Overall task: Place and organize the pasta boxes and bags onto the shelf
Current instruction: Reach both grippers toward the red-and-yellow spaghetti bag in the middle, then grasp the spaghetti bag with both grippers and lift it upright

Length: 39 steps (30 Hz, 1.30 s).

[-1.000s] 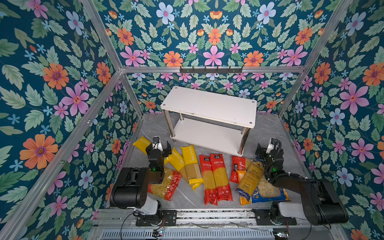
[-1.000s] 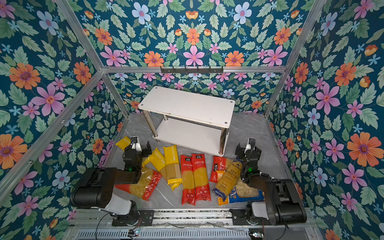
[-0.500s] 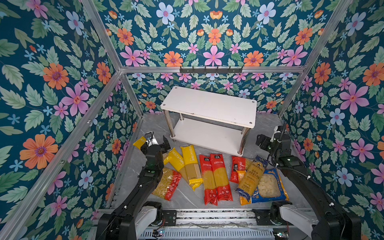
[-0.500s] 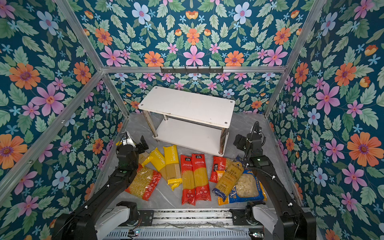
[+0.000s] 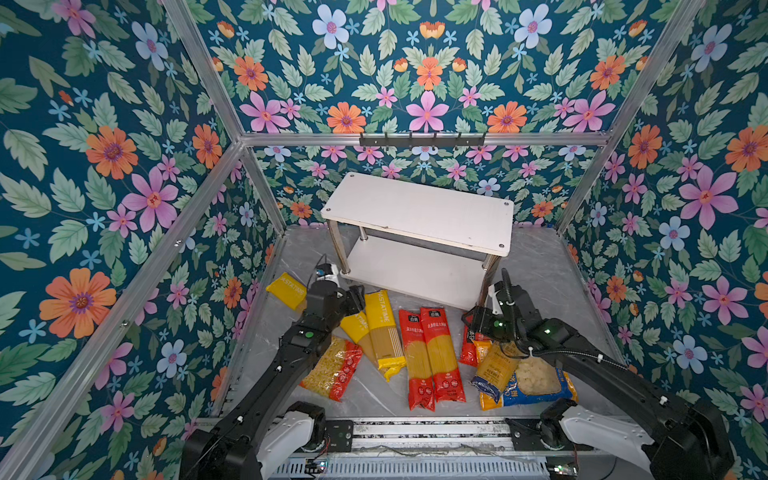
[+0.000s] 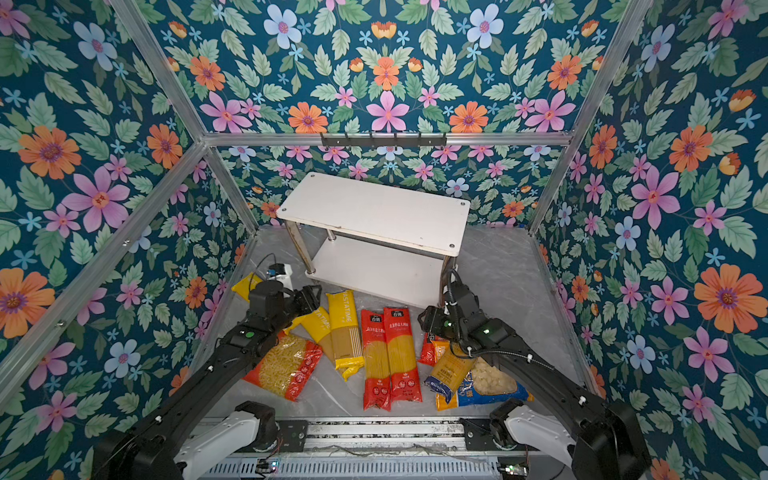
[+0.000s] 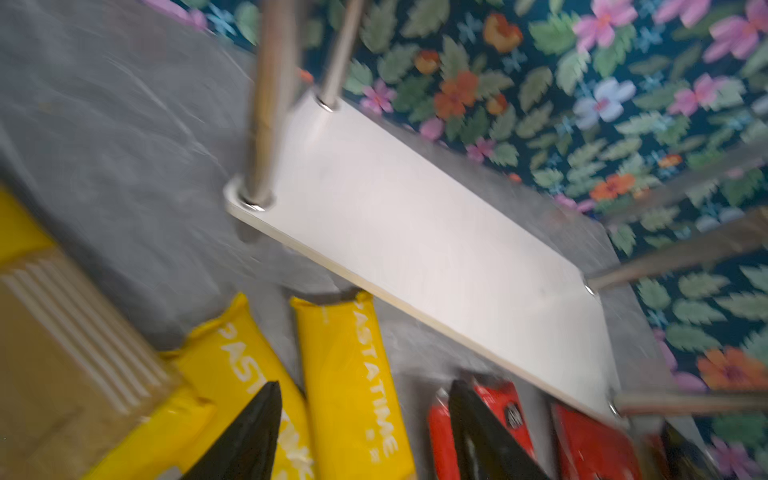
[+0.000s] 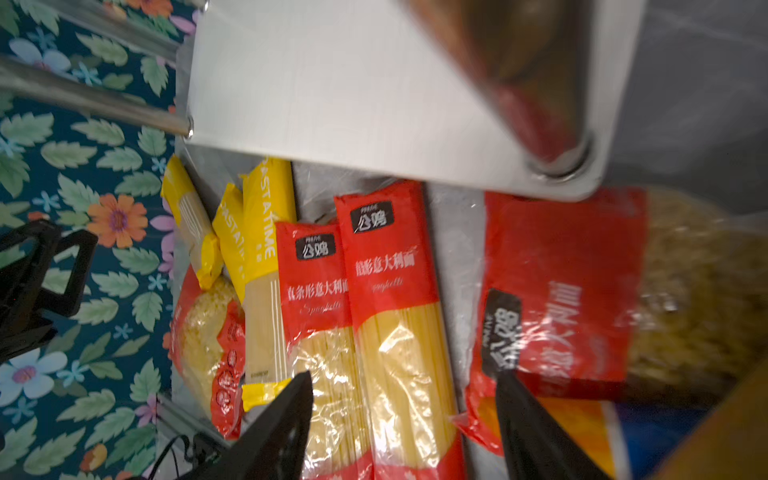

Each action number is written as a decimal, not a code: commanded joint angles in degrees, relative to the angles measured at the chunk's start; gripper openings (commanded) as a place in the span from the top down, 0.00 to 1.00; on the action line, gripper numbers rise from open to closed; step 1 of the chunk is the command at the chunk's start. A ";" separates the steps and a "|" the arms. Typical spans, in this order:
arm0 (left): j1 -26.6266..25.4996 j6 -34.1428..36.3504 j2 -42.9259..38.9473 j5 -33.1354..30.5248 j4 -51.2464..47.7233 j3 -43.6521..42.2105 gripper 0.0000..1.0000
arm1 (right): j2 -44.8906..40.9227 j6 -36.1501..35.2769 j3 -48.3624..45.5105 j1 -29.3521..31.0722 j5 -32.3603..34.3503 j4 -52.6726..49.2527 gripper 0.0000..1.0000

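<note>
Front of the shelf point(image 5: 415, 208), on the table point(image 5: 540, 266): all nine packs lie flat, none shelved, both tiers bare.

Left fingers point(image 7: 249, 436) parted, empty, over the yellow packs point(image 5: 380, 324). Wrist view is blurred, so probably aimed at the middle one, not certain. Right fingers point(image 8: 278, 432) parted, empty, above the red spaghetti point(image 5: 432, 353).

Judgement: spaghetti packs are light, stiff lengthwise, with slick film. Pinch across the narrow width near mid-length so they don't tip. Macaroni bags point(image 5: 332, 368) and shells bag point(image 5: 536, 378) are soft and will sag; take a bunched end or seam. Navy-ended yellow pack point(image 5: 494, 365) lies partly on the shells bag; lift it first.
</note>
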 commanded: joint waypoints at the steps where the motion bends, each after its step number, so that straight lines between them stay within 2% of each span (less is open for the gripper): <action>1: -5.58 -5.70 0.05 -2.84 -0.22 -1.68 0.33 | 3.56 2.85 1.43 4.37 0.98 -0.11 0.34; 5: -11.26 -10.04 1.86 -3.49 1.86 -4.08 0.33 | 7.60 2.37 2.92 8.15 0.56 -0.44 0.40; 7: -13.60 -12.19 3.13 -2.97 2.83 -4.88 0.34 | 10.04 2.64 3.06 8.59 -2.11 1.10 0.42; 13: -22.10 -18.25 5.64 -1.16 4.91 -6.86 0.38 | 18.11 5.68 5.22 15.00 -3.67 8.09 0.46; 17: -24.94 -21.42 4.17 -0.08 5.12 -9.32 0.40 | 22.53 7.23 6.07 16.02 -5.71 12.28 0.46; 20: -25.57 -22.26 4.14 -0.31 6.66 -10.16 0.39 | 22.93 6.93 6.13 15.98 -3.76 11.50 0.47; 23: -25.51 -20.22 7.32 -0.47 6.28 -6.77 0.39 | 21.90 6.30 5.90 15.87 -1.67 9.72 0.47; 25: -25.02 -18.16 11.30 -0.75 4.34 -2.88 0.39 | 21.08 5.94 5.52 15.81 -0.84 8.77 0.47; 29: -21.95 -13.53 21.99 2.94 -2.57 5.41 0.40 | 19.27 6.68 3.09 15.81 0.01 9.23 0.47; 32: -21.45 -11.58 26.09 3.92 -5.21 8.32 0.41 | 17.77 7.61 1.24 15.84 0.60 10.68 0.47; 36: -21.49 -10.36 27.21 1.95 -9.24 9.84 0.41 | 16.78 8.38 -0.50 15.84 1.07 12.42 0.47; 39: -21.46 -10.57 27.60 2.21 -7.58 8.71 0.40 | 17.47 8.39 -0.69 15.80 1.07 13.31 0.47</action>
